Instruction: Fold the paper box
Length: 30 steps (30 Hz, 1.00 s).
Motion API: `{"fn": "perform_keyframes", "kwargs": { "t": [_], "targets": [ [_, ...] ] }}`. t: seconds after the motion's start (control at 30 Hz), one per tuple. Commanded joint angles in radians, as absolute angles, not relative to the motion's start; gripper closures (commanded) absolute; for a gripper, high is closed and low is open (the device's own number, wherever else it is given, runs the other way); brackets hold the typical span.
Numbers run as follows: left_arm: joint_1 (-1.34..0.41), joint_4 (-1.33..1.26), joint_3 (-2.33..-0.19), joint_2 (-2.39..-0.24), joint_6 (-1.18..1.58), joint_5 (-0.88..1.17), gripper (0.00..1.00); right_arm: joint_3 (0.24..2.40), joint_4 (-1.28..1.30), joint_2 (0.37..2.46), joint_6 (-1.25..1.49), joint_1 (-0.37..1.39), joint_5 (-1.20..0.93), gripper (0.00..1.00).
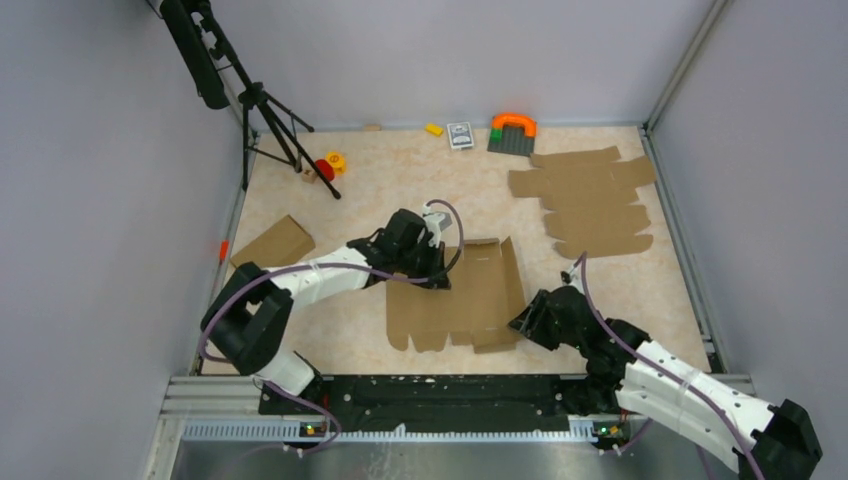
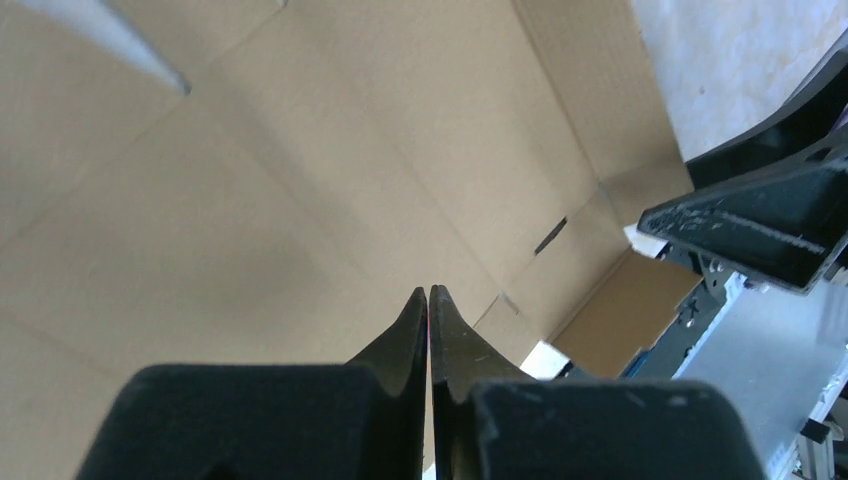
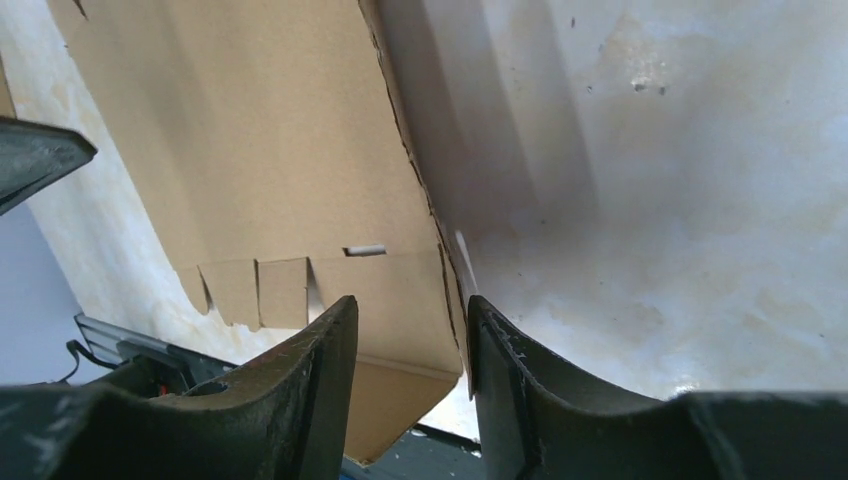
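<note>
The brown cardboard paper box (image 1: 470,300) sits in the middle of the pale speckled bench (image 1: 400,185). It is a flat cut sheet, half made into a shallow tray. Its right wall and far wall stand up, and the rest lies flat.

The black left end effector (image 1: 428,268) is at the far left corner of the tray. In its own wrist view its fingers are squeezed tight together over the tray's floor (image 2: 250,200).

The sheet looks a bit longer from left to right than from far to near. Its edge with the little tabs points at the arm bases.

The black right end effector (image 3: 410,305) is at the near right corner. Its fingers are apart, and the thin edge of the right wall stands in the gap between them.

A flat brown cardboard sheet (image 1: 590,200) lies at the far right, well apart from the box.
</note>
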<state>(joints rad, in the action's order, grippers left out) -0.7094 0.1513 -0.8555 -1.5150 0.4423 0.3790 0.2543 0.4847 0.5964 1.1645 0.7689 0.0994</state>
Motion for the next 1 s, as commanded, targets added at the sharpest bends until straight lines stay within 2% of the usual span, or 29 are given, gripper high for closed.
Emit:
{"fn": "perform_keyframes", "kwargs": {
  "t": [0.0,0.33,0.6,0.67,0.87,0.97],
  "targets": [
    [-0.731,0.089,-0.974,-1.598,0.386,0.444,1.0,0.284,0.405,0.623,1.181,0.761,0.089,0.56],
    [-0.853,0.12,-1.182,-1.75,0.256,0.472,1.0,0.303,0.429,0.641,1.211,0.756,0.069,0.56],
    [-0.877,0.163,-1.308,-1.911,0.288,0.502,1.0,0.281,0.558,0.527,1.252,0.755,0.092,0.58],
    [-0.878,0.173,-1.31,-1.933,0.303,0.504,1.0,0.265,0.576,0.494,1.269,0.753,0.087,0.6],
    [-0.887,0.198,-1.289,-1.985,0.349,0.462,1.0,0.212,0.524,0.414,1.325,0.753,0.072,0.76],
    [-0.887,0.199,-1.269,-1.993,0.357,0.456,1.0,0.192,0.476,0.412,1.349,0.753,0.066,0.77]
  ]
}}
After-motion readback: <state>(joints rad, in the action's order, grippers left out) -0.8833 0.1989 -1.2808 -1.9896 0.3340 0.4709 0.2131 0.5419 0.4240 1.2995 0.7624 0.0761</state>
